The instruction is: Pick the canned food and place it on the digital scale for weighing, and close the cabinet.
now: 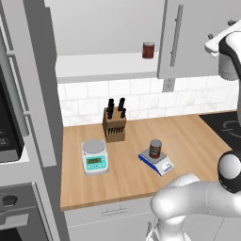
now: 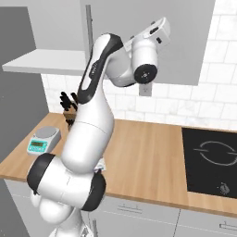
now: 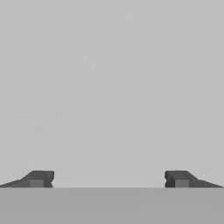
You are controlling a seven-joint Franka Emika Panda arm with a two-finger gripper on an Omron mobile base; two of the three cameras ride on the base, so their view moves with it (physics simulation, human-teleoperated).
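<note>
The left base view shows the canned food [image 1: 155,148] upright on the digital scale [image 1: 156,163]; the hand view shows the gripper [image 3: 109,178] spread against plain grey.

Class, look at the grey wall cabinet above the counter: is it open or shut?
Open. In the left base view the cabinet shows its inner shelf with a dark red can on it, beside the shut right door.

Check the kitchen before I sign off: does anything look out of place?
The cabinet stands open, a dark red can on its shelf. The canned food sits upright on the digital scale. Nothing is spilled.
</note>
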